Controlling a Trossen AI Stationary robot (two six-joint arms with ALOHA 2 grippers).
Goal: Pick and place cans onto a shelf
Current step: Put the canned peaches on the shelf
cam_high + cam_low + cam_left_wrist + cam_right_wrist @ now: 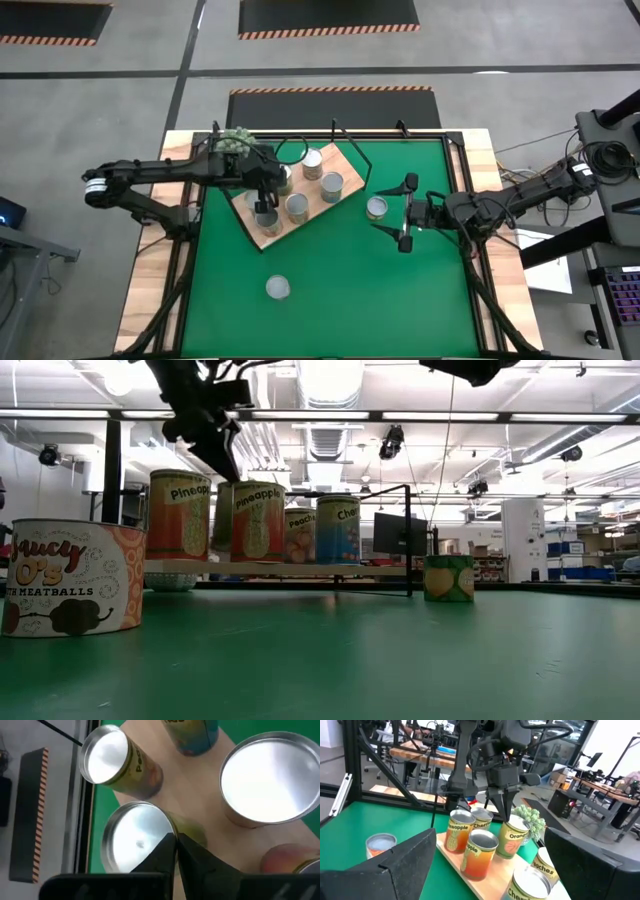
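- Our left gripper's [176, 851] jaws are pressed together and hold nothing; they hang just above the cans standing on the shelf [345, 163].
- Our right gripper's [407, 212] jaws are spread wide and empty, hovering over the green desk [350, 290] just beside a lone can [376, 207].
- The shelf is a light wooden board lying at an angle on the far left part of the desk, with a thin black wire frame [408, 540] at one end.
- Six cans stand on the board, among them two labelled pineapple [257, 521], close together, their silver tops [272, 779] facing up.
- Two cans are not yet shelved: the lone can near our right gripper, and a meatballs can [278, 289] well apart, toward the near edge of the desk.
- A spiky green plant [237, 140] sits at the far left corner of the board.
- We judge the task mostly done, with our left arm between placements.
- The next move likely calls for our right gripper to lower its spread jaws around the lone can and clench.
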